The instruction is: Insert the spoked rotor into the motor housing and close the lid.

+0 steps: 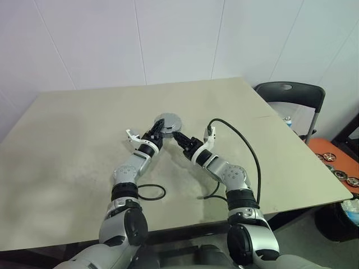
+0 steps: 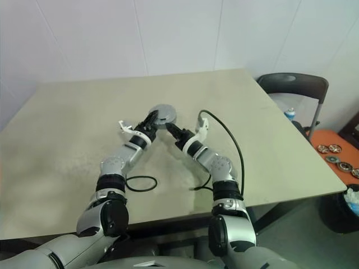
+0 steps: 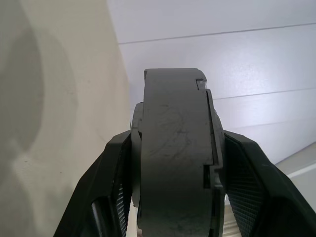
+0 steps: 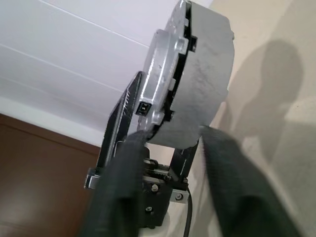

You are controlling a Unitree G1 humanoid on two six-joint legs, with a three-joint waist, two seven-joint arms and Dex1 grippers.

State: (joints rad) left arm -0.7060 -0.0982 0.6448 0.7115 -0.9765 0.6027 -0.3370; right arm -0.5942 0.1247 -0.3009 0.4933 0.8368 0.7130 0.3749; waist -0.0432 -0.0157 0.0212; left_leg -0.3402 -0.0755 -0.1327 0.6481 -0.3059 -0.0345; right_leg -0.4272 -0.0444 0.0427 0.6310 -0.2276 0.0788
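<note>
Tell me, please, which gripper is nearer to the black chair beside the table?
Right. The right gripper is on the chair's side of the motor housing, at its edge. The left gripper clamps the housing from the far side, farther from the chair.

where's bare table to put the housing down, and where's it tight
Bare: the table to the robot's left of the left pincer, the strip behind the motor housing toward the wall, and the stretch right of the right pincer toward the chair. Tight: the centre, plus cables near the front edge.
</note>
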